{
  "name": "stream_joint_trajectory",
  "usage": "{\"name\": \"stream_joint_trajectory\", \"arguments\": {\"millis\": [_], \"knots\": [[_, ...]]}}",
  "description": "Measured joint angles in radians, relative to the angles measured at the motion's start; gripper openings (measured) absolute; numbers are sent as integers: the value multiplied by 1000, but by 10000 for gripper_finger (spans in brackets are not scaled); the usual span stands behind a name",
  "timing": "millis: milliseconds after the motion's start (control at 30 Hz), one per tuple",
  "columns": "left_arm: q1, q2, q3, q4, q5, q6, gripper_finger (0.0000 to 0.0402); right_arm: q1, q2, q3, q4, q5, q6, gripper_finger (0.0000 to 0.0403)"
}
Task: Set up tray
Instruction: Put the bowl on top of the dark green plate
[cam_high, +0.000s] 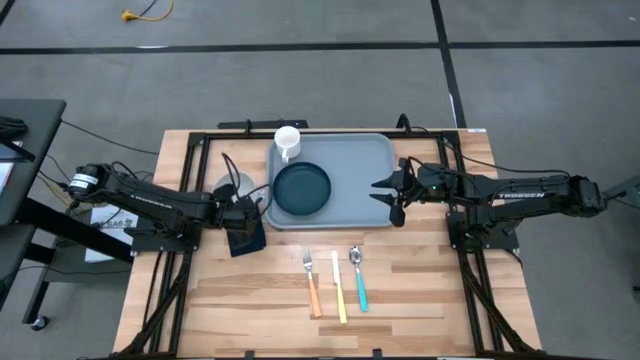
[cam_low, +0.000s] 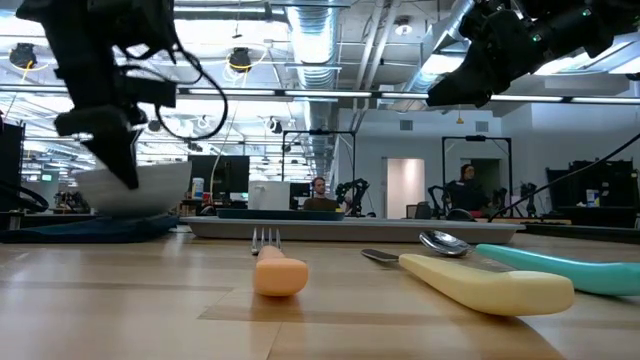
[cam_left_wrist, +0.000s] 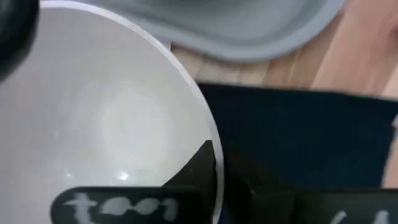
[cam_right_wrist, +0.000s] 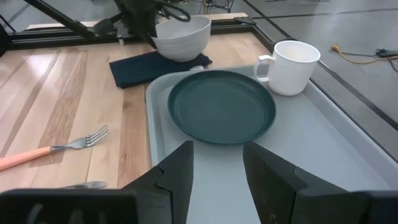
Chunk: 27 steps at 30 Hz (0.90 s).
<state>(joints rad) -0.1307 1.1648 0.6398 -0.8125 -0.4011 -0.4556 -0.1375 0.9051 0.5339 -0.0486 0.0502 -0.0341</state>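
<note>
The grey-blue tray (cam_high: 355, 205) lies at the table's middle far side. On it sit a dark teal plate (cam_high: 301, 188) and a white mug (cam_high: 287, 142), the mug at the tray's far left corner. My left gripper (cam_high: 243, 205) is left of the tray, shut on a white bowl (cam_right_wrist: 183, 36) that sits over a dark navy cloth (cam_high: 247, 240). My right gripper (cam_right_wrist: 217, 149) hovers open above the tray's right part, touching nothing. My left gripper holds the white bowl by its rim (cam_left_wrist: 210, 146), on the side toward the table's near edge. One finger (cam_left_wrist: 198, 167) is inside the bowl and the other outside. The fingers come from above, slanting down. The bowl stays upright over the navy cloth; whether it rests there, I cannot tell.
On the bare wood near the table's near edge lie a fork with an orange handle (cam_high: 312, 285), a knife with a pale yellow handle (cam_high: 340, 292) and a spoon with a teal handle (cam_high: 359, 280). Black frame bars run along the table's left, right and far sides.
</note>
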Motion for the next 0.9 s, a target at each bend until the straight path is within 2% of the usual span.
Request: {"name": "stream_joint_trajectory", "arguments": {"millis": [400,667,800,900], "knots": [[0,0,176,-8,-27,94,1,0,0,0,0,0,-1,134],[35,1,278,27,-24,27,0,0,0,0,10,0,-2,134],[62,57,330,46,-5,74,0,0,0,0,30,0,-3,134],[91,154,394,52,47,139,0,0,0,0,36,0,-3,134]]}}
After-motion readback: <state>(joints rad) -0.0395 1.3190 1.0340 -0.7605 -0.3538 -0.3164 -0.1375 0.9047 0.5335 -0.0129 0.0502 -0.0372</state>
